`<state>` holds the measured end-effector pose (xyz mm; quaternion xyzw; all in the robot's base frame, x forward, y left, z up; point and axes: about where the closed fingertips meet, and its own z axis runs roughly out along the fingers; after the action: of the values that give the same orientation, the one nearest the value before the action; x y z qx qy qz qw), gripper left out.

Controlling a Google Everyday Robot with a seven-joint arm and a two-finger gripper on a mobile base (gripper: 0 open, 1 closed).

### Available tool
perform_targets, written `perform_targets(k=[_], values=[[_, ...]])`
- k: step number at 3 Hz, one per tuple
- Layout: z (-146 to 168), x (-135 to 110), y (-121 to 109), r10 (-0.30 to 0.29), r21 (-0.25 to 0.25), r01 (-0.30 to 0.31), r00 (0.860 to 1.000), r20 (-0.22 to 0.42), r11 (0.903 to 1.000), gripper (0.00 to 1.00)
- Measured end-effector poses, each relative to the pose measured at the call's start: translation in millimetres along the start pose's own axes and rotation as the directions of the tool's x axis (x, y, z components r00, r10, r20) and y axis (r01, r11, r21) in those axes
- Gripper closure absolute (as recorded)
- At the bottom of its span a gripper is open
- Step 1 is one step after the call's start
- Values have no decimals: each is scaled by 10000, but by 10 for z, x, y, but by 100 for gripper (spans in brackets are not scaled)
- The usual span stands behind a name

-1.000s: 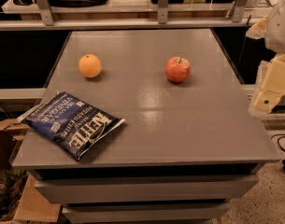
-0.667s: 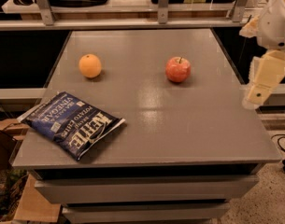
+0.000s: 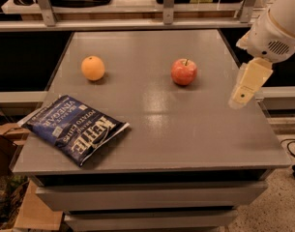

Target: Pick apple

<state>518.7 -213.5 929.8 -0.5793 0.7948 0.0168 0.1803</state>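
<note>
The apple [image 3: 184, 71] is small, round and red with yellowish patches and a short dark stem. It sits upright on the grey table [image 3: 185, 129], right of centre toward the back. My gripper [image 3: 242, 92] hangs from the white arm at the right side, above the table's right edge. It is to the right of the apple, a little nearer to me, and well apart from it. It holds nothing that I can see.
A plain orange fruit [image 3: 93, 67] sits at the back left. A blue Kettle chip bag [image 3: 74, 128] lies at the front left, overhanging the left edge. A shelf rail with metal posts [image 3: 169, 4] runs behind the table.
The arm and gripper have moved left and down, from beside the table's right edge to above it, closer to the apple. The apple, orange and bag have not moved.
</note>
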Motion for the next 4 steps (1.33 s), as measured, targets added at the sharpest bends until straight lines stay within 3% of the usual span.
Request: perform_targets(k=[1, 2, 4], values=[[303, -71, -138, 719, -91, -714, 9947, 733, 9974, 0], [556, -176, -291, 1305, -94, -1307, 9781, 1624, 9914, 0], [909, -526, -541, 1670, -365, -1637, 9387, 3015, 9858, 0]])
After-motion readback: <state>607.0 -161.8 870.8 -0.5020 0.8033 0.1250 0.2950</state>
